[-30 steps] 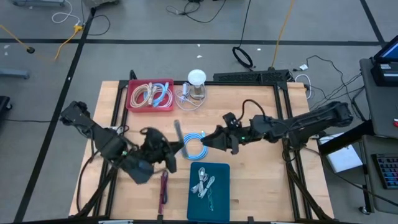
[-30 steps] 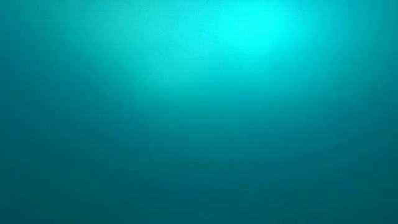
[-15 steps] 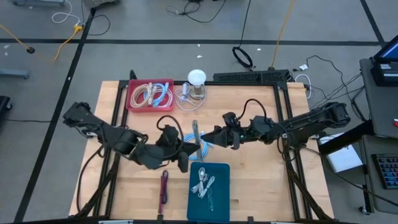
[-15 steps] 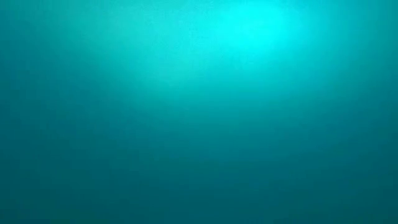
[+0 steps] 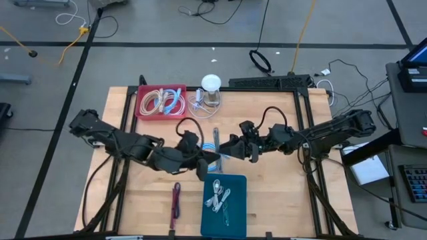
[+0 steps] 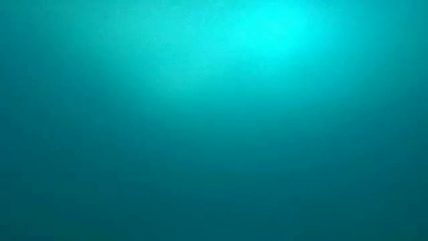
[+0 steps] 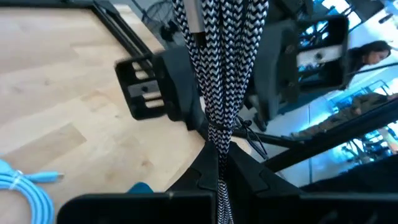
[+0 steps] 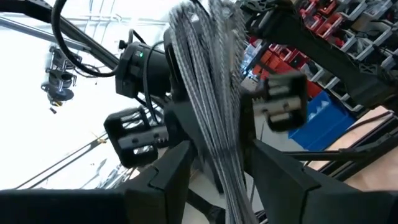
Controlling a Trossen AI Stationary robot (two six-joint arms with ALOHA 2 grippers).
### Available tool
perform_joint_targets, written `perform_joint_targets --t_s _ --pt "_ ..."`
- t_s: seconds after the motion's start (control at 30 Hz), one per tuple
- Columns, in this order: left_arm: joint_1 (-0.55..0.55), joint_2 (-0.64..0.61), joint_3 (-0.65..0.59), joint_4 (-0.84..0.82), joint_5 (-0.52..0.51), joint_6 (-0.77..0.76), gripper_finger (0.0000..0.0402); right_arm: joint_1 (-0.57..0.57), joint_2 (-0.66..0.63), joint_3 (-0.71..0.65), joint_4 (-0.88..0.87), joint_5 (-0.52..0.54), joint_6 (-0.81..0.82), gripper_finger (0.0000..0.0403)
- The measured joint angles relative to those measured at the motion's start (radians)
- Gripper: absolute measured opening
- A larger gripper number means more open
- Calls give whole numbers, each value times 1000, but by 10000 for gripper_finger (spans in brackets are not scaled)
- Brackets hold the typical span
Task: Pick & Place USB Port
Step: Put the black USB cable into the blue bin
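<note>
Seen from above, a wooden table (image 5: 273,193) with two dark arms that meet near its middle. The left gripper (image 5: 212,157) reaches in from the left and the right gripper (image 5: 225,151) from the right, their tips nearly together, so it is hard to separate them from overhead. Between them stands a thin bundled cable (image 5: 215,141), seen as a pale upright strip.

In the left wrist view this is a black-and-white braided cable (image 7: 219,74), and the left gripper (image 7: 219,180) is clamped tight on its lower part, with the strands rising away from the fingers. In the right wrist view the same bundle (image 8: 208,93) passes between the right gripper's (image 8: 217,174) two fingers, which stand wide around it; whether they press on it cannot be made out. The cable's top end is cut off in both wrist views, and no plug end can be clearly picked out.

A coiled blue cable (image 5: 220,152) lies on the table under the grippers, mostly hidden. Just in front of them is a blue tray (image 5: 237,207) holding pale cables. At the far edge sits a red tray (image 5: 142,107) of coiled cables, with a white round object (image 5: 211,83) beside it. A dark red strip (image 5: 175,200) lies left of the blue tray.

The low view shows only a blank teal glow
</note>
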Motion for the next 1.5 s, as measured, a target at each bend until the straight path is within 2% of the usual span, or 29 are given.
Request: perform_joint_targets --t_s 0.17,0.33,0.77,0.87,1.0,1.17,1.23,1.3,1.5 --pt "21 37 0 78 76 6 7 0 0 0 -6 -2 0 155" --pt "22 58 0 87 75 4 7 0 0 0 -8 -26 -19 150" --pt "18 54 0 93 69 -3 7 8 0 1 -8 -51 -23 36" --pt "7 43 0 84 54 -3 7 8 0 1 -7 -50 -23 23" --pt "-1 22 0 79 51 1 8 7 0 4 -2 -50 -15 24" --pt "-15 -37 -1 88 211 -19 59 11 -1 3 -8 -70 13 31" --pt "-49 -75 1 75 239 -46 81 9 0 0 -15 -64 20 26" --pt "-88 -104 1 64 213 -67 98 9 0 0 -12 -57 22 19" --pt "-204 -214 1 -103 -24 -101 110 58 0 0 -10 -53 164 21"
